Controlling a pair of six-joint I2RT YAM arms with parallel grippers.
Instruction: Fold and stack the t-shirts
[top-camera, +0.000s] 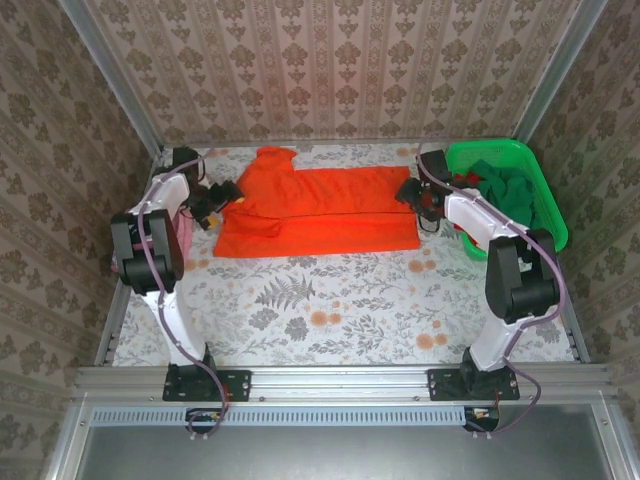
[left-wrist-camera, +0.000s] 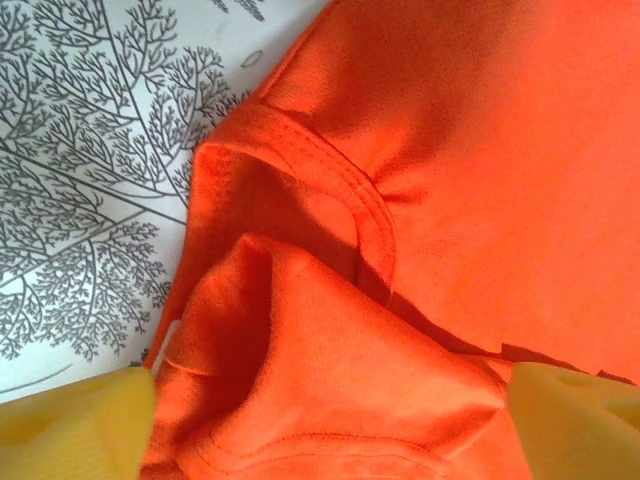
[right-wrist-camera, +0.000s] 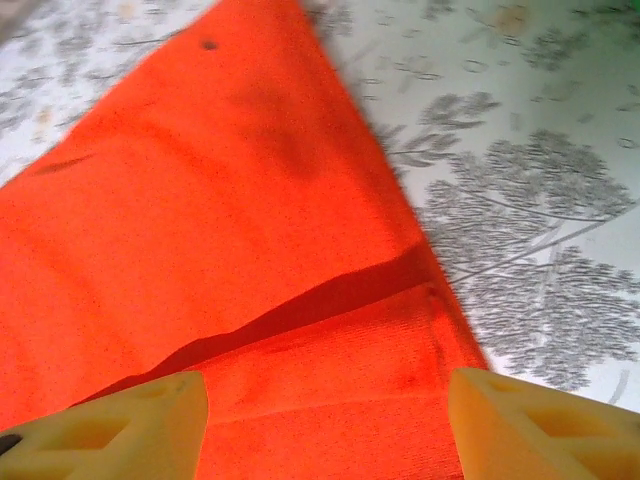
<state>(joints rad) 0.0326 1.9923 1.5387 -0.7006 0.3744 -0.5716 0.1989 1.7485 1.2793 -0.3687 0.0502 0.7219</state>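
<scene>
Locating the orange t-shirt: lies spread lengthwise across the far half of the table, folded over on itself, with the lower layer projecting toward the near side. Points collar end to the left and hem end to the right.

Checking the left claw: sits at the collar end with jaws spread wide, clamping nothing. Seen from the left wrist, places yellow fingers on either side of a bunched fold of orange cloth, just below the stitched collar seam.

Checking the right claw: sits at the hem end, jaws likewise open. Seen from the right wrist, sets yellow pads well apart above the shirt's right edge, where a folded-over layer throws a dark shadow line.

Noting the green basket at the far right of the table: holds the dark green t-shirt, bunched.
</scene>
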